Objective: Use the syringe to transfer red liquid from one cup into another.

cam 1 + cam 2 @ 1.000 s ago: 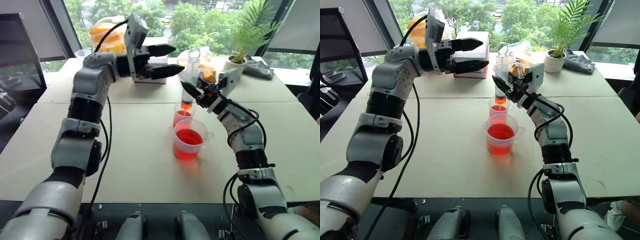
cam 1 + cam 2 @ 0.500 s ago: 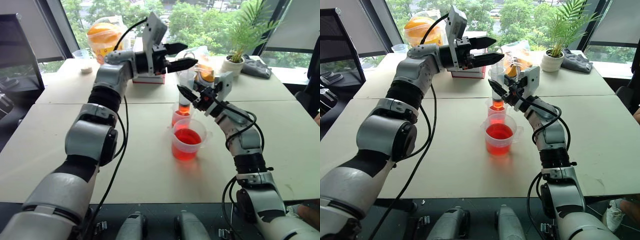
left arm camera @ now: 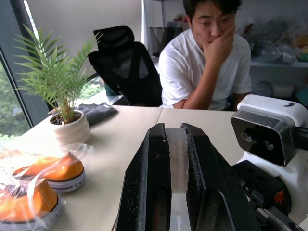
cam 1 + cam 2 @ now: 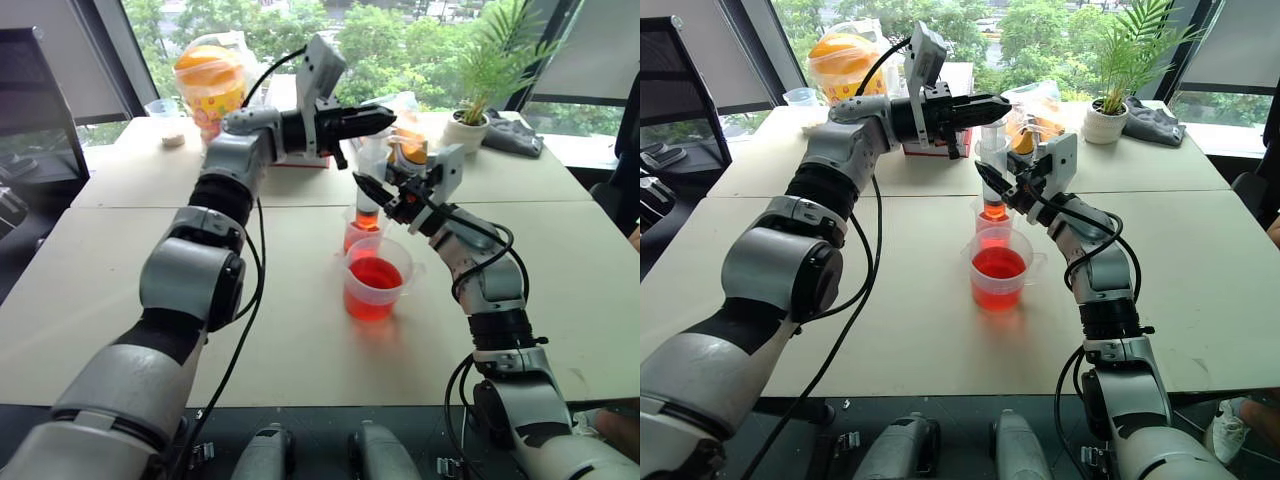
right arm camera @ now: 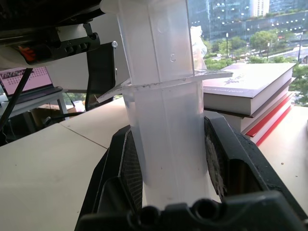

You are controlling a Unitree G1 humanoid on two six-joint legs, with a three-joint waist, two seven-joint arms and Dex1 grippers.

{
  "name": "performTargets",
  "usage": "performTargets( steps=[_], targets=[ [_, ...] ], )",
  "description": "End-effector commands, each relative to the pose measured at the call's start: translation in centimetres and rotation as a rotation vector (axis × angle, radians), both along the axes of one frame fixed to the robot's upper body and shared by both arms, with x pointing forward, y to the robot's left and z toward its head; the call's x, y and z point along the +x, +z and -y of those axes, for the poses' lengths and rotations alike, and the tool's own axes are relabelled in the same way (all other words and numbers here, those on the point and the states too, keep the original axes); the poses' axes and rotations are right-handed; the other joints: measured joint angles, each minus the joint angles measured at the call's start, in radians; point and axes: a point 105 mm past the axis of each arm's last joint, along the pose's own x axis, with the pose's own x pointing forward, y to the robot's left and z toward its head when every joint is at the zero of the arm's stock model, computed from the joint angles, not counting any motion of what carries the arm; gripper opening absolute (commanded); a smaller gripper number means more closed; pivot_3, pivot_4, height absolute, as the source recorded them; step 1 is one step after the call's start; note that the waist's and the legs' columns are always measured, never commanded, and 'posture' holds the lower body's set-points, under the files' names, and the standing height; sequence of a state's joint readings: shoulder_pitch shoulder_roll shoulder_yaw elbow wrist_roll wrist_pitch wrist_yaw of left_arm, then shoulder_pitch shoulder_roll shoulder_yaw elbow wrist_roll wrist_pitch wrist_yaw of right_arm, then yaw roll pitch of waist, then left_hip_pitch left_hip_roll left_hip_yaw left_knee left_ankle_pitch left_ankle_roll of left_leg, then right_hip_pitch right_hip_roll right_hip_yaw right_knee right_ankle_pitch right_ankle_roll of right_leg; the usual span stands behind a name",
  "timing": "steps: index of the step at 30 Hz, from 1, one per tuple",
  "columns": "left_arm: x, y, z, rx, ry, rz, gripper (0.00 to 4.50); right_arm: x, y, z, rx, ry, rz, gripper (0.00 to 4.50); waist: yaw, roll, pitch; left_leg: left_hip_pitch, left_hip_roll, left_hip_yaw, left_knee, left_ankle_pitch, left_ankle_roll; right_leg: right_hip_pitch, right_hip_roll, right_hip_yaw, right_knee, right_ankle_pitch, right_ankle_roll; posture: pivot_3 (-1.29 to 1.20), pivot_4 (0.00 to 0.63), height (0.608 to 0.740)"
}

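Note:
A clear syringe [image 4: 369,178] stands upright, its tip holding red liquid inside a small cup [image 4: 357,233]. My right gripper [image 4: 374,192] is shut on its barrel [image 5: 163,110], a black finger on either side. My left gripper [image 4: 383,117] reaches in from the left at the syringe's top, and its fingers [image 3: 151,159] are shut on the pale plunger [image 3: 176,154]. A larger beaker [image 4: 377,279], half full of red liquid, stands just in front of the small cup.
Stacked books [image 4: 945,88] lie behind my left arm. Bagged orange items [image 4: 411,140], a potted plant [image 4: 470,122] and a dark cloth [image 4: 516,136] sit at the back right. An orange tub [image 4: 210,80] is at the back left. A seated person [image 3: 207,67] is at the right side of the table.
My left gripper has swung right from above the books to the syringe's top and has gone from open to shut on the plunger. The right gripper and the cups have hardly moved.

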State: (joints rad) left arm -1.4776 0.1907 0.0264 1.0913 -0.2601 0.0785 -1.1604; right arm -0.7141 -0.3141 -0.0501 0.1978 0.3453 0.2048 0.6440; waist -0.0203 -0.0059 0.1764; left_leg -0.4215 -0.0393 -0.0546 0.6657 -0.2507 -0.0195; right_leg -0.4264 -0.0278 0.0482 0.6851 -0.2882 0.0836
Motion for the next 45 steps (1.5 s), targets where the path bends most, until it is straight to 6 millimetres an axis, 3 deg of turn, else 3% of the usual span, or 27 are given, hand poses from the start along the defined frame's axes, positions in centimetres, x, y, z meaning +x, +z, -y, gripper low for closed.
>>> performTargets(
  steps=[1, 12, 24, 31, 38, 41, 45],
  targets=[
    [-0.2, -0.3, 0.0, 0.026, -0.006, 0.051, 0.07, -0.9, 3.9, 0.0, 0.012, 0.008, 0.132, 1.44, 0.000, 0.000, 0.000, 0.000, 0.000, 0.000, 0.000, 0.000, 0.000, 0.000, 0.000, 0.000, 0.000, 0.000, 0.000, 0.00, 0.150, 0.740],
    [-0.2, -3.4, -0.1, 0.036, -0.010, -0.002, 0.07, -1.8, 8.6, 1.4, 0.046, -0.033, 0.221, 1.44, 0.001, 0.000, 0.000, 0.000, 0.000, 0.000, 0.000, 0.000, 0.000, 0.000, 0.000, 0.000, 0.000, 0.000, 0.000, 0.00, 0.150, 0.740],
    [-0.2, -6.2, 0.0, 0.069, 0.002, -0.050, 0.07, -3.7, 11.3, 1.6, 0.061, -0.023, 0.235, 1.44, 0.003, 0.000, 0.000, 0.000, 0.000, 0.000, 0.000, 0.000, 0.000, 0.000, 0.000, 0.000, 0.000, 0.000, 0.000, 0.00, 0.150, 0.740],
    [-0.3, -6.5, -0.2, 0.078, 0.006, -0.056, 0.07, -3.7, 11.0, 1.3, 0.053, -0.018, 0.219, 1.44, 0.003, 0.000, 0.000, 0.000, 0.000, 0.000, 0.000, 0.000, 0.000, 0.000, 0.000, 0.000, 0.000, 0.000, 0.000, 0.00, 0.150, 0.740],
    [-0.1, -4.2, -1.3, 0.024, 0.027, -0.061, 0.07, -2.7, 8.9, 1.3, 0.037, -0.023, 0.161, 1.44, 0.001, 0.000, 0.000, 0.000, 0.000, 0.000, 0.000, 0.000, 0.000, 0.000, 0.000, 0.000, 0.000, 0.000, 0.000, 0.00, 0.150, 0.740],
    [0.1, -2.8, -2.1, -0.014, 0.047, -0.068, 1.21, -2.2, 7.9, 1.4, 0.030, -0.028, 0.135, 1.44, 0.001, 0.000, 0.000, 0.000, 0.000, 0.000, 0.000, 0.000, 0.000, 0.000, 0.000, 0.000, 0.000, 0.000, 0.000, 0.00, 0.150, 0.740],
    [-0.1, -1.1, -3.3, -0.052, 0.053, -0.066, 3.27, -1.9, 7.2, 1.4, 0.028, -0.027, 0.111, 1.44, 0.001, 0.000, 0.000, 0.000, 0.000, 0.000, 0.000, 0.000, 0.000, 0.000, 0.000, 0.000, 0.000, 0.000, 0.000, 0.00, 0.150, 0.740]
  ],
)
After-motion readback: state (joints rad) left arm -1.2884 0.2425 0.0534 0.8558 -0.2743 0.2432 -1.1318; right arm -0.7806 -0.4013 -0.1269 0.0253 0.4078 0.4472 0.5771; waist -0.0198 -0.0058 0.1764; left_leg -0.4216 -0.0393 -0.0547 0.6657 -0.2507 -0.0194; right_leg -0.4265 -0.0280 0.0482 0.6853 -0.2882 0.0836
